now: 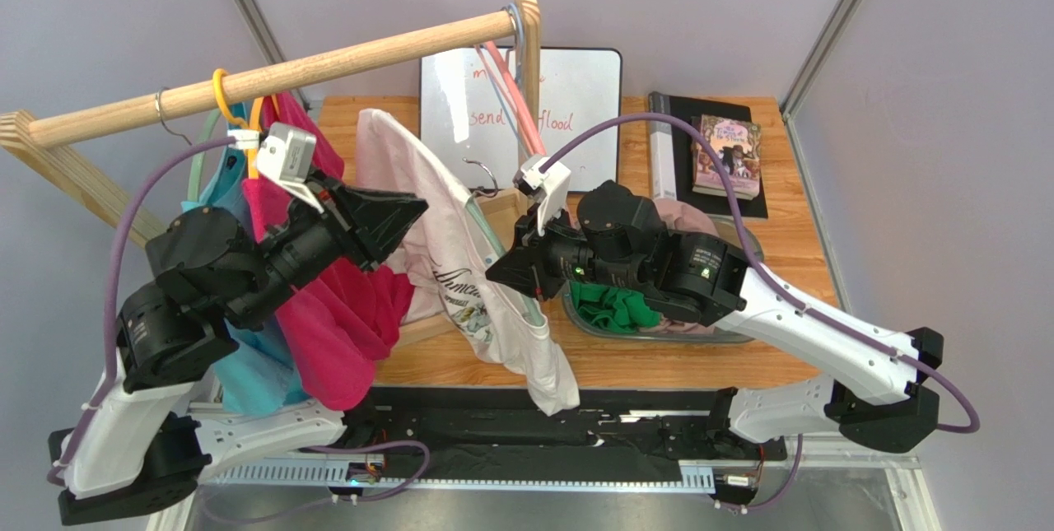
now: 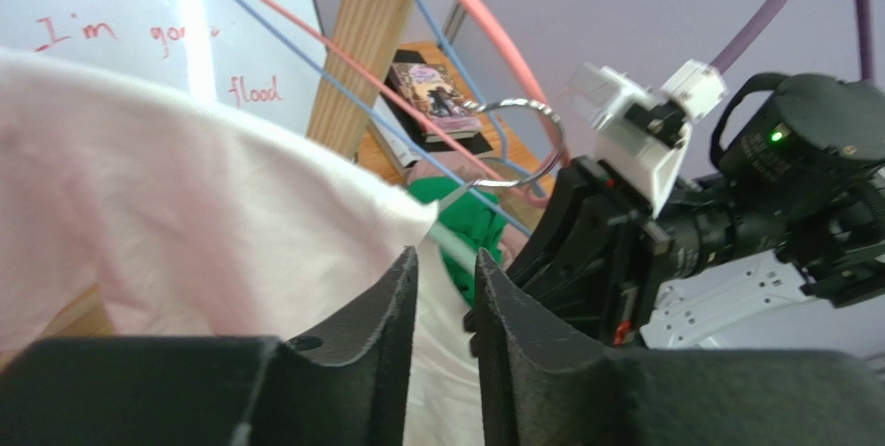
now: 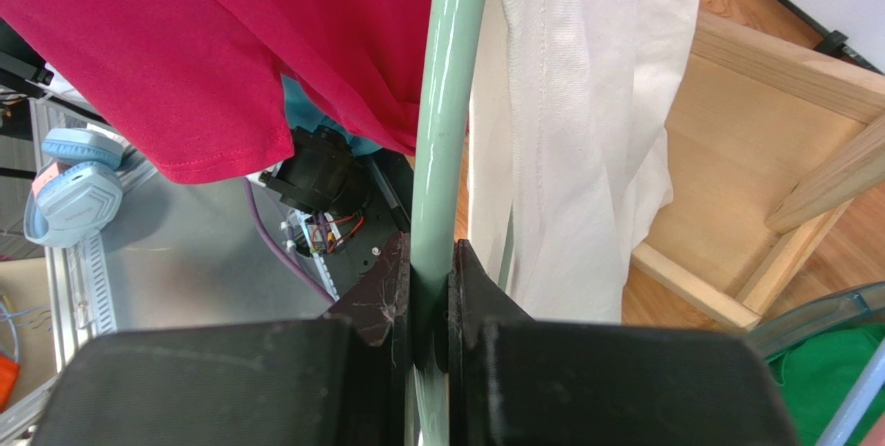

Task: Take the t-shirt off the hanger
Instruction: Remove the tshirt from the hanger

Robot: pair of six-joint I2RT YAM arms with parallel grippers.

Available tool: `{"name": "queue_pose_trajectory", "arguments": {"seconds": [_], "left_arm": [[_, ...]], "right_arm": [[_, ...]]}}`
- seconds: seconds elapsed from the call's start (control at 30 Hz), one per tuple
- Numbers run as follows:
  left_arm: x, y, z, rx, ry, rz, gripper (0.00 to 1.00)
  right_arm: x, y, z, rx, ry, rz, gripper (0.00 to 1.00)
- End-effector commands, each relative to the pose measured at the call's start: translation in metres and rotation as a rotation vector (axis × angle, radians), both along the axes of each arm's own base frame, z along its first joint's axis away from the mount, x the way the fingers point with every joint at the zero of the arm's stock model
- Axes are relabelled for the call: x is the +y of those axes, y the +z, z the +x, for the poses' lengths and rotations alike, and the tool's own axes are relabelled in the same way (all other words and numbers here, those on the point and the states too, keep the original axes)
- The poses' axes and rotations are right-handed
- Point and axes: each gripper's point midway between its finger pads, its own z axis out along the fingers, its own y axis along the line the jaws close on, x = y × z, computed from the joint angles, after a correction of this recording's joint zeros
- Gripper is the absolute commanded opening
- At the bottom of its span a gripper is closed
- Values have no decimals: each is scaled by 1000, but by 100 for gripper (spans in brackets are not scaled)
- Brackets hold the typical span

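A pale white t-shirt hangs on a pale green hanger off the rail, in front of the rack. My right gripper is shut on the hanger's green rod, with the t-shirt draped just right of it. My left gripper is at the t-shirt's shoulder. Its jaws stand a narrow gap apart, with the cloth showing in and behind the gap. The hanger's metal hook is free in the air beyond the cloth.
A magenta shirt and a teal shirt hang on the wooden rail at left. Empty pink and blue hangers hang at its right end. Behind are a whiteboard, a book and a bin of clothes.
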Motion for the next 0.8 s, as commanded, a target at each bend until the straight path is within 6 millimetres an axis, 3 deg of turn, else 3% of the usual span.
{"name": "queue_pose_trajectory", "arguments": {"seconds": [0.0, 0.13, 0.23, 0.37, 0.4, 0.53, 0.6, 0.77], "left_arm": [[-43, 2, 9, -13, -102, 61, 25], [-72, -30, 7, 127, -165, 32, 24], [-79, -45, 6, 188, -171, -11, 24], [-78, -52, 5, 237, -151, -55, 25], [-75, -52, 6, 241, -137, -70, 31], [-66, -61, 10, 288, -72, -115, 36], [-59, -56, 7, 285, -61, -158, 43], [-54, -62, 9, 303, -27, -208, 45]], "right_arm": [[6, 48, 0, -45, 6, 157, 0], [6, 47, 1, -48, 5, 149, 0], [6, 46, 1, -50, 7, 147, 0], [6, 44, 2, -54, 7, 140, 0], [7, 43, 2, -52, 9, 137, 0], [5, 46, 0, -53, 12, 140, 0], [4, 44, 1, -54, 5, 133, 0], [6, 43, -1, -46, 18, 141, 0]]}}
